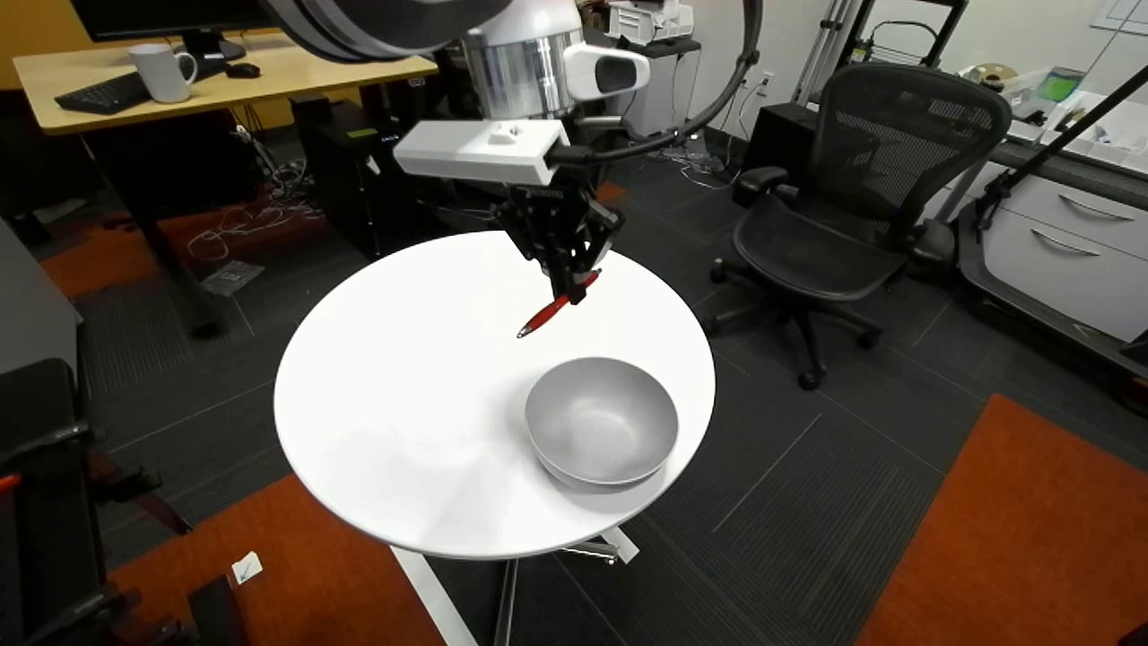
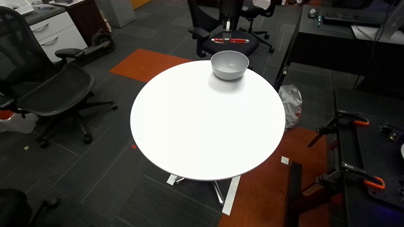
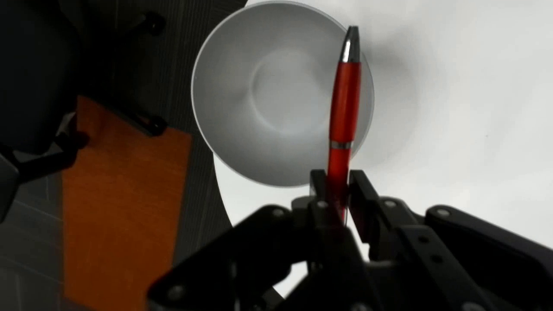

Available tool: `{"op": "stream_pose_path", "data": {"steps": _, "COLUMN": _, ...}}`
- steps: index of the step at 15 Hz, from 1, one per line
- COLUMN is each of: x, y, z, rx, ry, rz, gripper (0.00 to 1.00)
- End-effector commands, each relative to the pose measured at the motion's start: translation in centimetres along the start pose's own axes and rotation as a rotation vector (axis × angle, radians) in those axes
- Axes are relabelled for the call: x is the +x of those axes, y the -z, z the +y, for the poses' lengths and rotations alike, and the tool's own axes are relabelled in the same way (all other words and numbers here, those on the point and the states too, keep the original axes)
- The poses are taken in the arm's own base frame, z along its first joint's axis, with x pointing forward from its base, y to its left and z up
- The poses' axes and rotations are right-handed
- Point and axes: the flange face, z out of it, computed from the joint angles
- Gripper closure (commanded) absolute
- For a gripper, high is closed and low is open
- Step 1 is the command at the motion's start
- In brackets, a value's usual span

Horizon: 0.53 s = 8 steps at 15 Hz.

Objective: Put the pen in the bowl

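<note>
Dark carpet [image 1: 771, 502] broken by orange patches [image 1: 1013, 538] surrounds a round white desk [image 1: 395, 386], with a black mesh chair [image 1: 834, 247] standing near it in an exterior view. On the desk, close to its edge, sits the grey bowl [image 1: 601, 422], upright. The red pen [image 2: 235, 40] is up in the air, looking nearly level in an exterior view and touching neither desk nor bowl as far as I can see.

It should be light and stiff, hard to harm with an ordinary squeeze (crushing it would take some doing), though its smooth, rounded barrel [image 3: 344, 103] could swivel or slide if pinched weakly. Around the middle is the sensible place to take hold, so that neither end droops. As it is, the pincer [image 3: 338, 183] has its jaws nearly together, with only the slim barrel caught between the pads [image 3: 360, 194], just behind the metal band [image 3: 341, 145]; the silver tip [image 3: 352, 45] sticks out well ahead.

Overhead, the arm [image 1: 529, 72] comes down from the top of view with the pincer pointing toward the desk. From the wrist view, the pen's front half overlaps the bowl's rim along the line of sight, while the pads barely reach its near side. I take this to be the carrying step; the pincer probably needs to shift toward the bowl's middle before letting go, since a pen released here might clip the rim and bounce out.
</note>
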Motion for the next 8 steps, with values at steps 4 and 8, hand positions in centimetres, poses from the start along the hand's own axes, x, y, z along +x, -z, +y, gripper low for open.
{"op": "stream_pose_path", "data": {"steps": 4, "x": 0.7, "y": -4.3, "z": 2.5, "rx": -0.04, "ry": -0.191, "rz": 0.015, "gripper": 0.96}}
{"op": "stream_pose_path", "data": {"steps": 8, "x": 1.3, "y": -6.8, "z": 3.3, "rx": -0.044, "ry": -0.242, "rz": 0.011, "gripper": 0.96}}
